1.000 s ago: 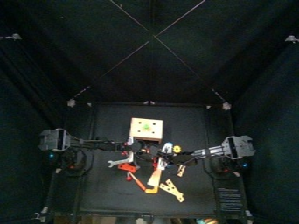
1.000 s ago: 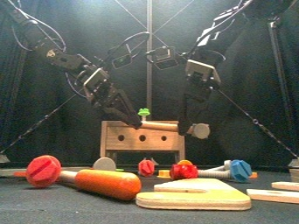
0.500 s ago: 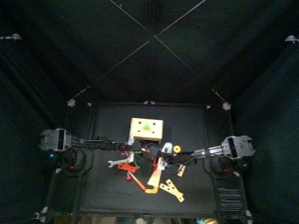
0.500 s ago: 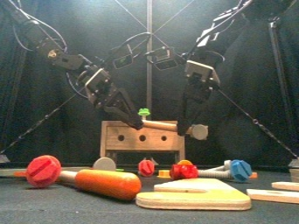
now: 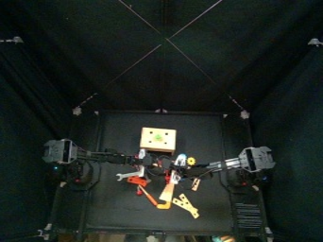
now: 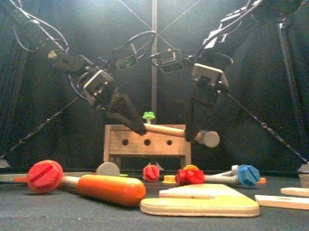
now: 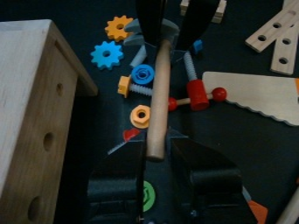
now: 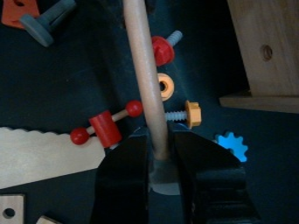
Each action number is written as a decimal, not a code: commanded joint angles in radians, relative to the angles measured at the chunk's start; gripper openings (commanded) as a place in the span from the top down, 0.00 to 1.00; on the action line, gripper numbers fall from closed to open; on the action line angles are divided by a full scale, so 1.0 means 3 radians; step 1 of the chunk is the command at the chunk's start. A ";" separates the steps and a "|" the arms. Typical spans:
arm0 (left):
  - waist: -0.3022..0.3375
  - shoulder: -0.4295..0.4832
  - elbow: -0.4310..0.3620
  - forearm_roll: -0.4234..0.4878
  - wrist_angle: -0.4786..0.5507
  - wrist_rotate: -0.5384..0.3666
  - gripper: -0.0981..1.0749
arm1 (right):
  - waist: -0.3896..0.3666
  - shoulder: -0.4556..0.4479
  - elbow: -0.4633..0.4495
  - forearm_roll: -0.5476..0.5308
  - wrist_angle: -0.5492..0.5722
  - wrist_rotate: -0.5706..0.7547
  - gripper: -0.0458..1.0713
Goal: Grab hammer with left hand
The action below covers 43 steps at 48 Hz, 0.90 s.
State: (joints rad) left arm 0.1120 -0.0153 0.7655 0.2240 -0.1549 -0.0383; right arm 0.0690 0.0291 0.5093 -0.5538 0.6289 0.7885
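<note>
A toy hammer with a long wooden handle (image 6: 169, 132) hangs in the air in front of the wooden box. My right gripper (image 6: 201, 135) is shut on its head end, as the right wrist view (image 8: 155, 144) shows, with the handle (image 8: 140, 70) running away from the jaws. The left hand's gripper (image 6: 133, 124) is at the handle's free end. In the left wrist view (image 7: 158, 156) its jaws are closed on the handle's tip (image 7: 156, 105). From above, both grippers meet over the table's middle (image 5: 161, 166).
A wooden box (image 6: 126, 144) with round holes stands behind, also in the left wrist view (image 7: 30, 105). On the table below lie blue and orange gears (image 7: 107, 54), red bolts (image 7: 193, 94), flat wooden saw pieces (image 6: 200, 203) and an orange-handled tool (image 6: 108, 189) near the front edge.
The left gripper has closed on the handle's free end. The right gripper has not moved.
</note>
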 commanded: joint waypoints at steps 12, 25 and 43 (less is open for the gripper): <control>0.0015 -0.0056 -0.0072 0.0020 -0.0015 -0.0010 0.51 | -0.0010 -0.0066 -0.0036 -0.0010 -0.0010 0.0041 0.43; 0.0026 -0.0097 -0.0051 0.0020 -0.0020 -0.0010 0.51 | -0.0015 -0.0159 0.0026 -0.0010 0.0010 0.0051 0.09; 0.0026 -0.0235 0.0061 0.0020 -0.0020 -0.0010 0.51 | -0.0010 -0.0491 0.0256 -0.0031 -0.0005 0.0056 0.03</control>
State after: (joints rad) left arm 0.1181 -0.0506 0.7869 0.2301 -0.1549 -0.0414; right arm 0.0675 -0.0629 0.5814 -0.5599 0.6335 0.8023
